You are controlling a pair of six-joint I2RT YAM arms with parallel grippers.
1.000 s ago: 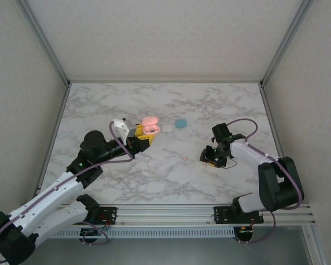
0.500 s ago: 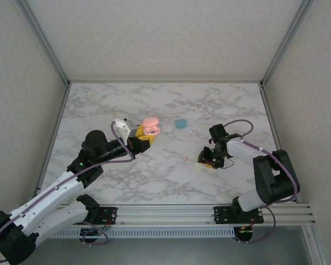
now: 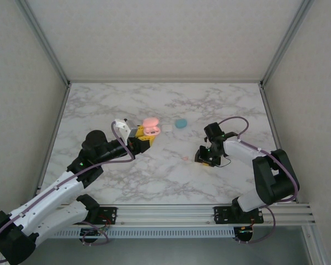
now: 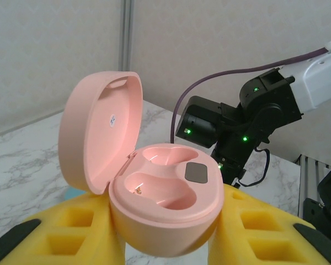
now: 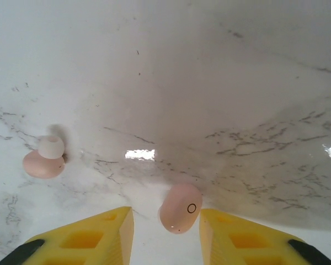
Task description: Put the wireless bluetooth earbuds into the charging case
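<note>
Top external: my left gripper (image 3: 144, 138) clamps the open pink charging case (image 3: 150, 128); my right gripper (image 3: 205, 158) hangs low over the marble table (image 3: 99, 110). Left wrist: yellow pads (image 4: 71, 234) pinch the case, lid raised. Right wrist: narrow jaws flank one pink earbud (image 5: 180, 208), ungripped; a second earbud (image 5: 44, 160) lies leftward.

Two pink earbuds (image 5: 180, 207); one pink case (image 4: 160, 193); one teal case (image 3: 181, 123).
</note>
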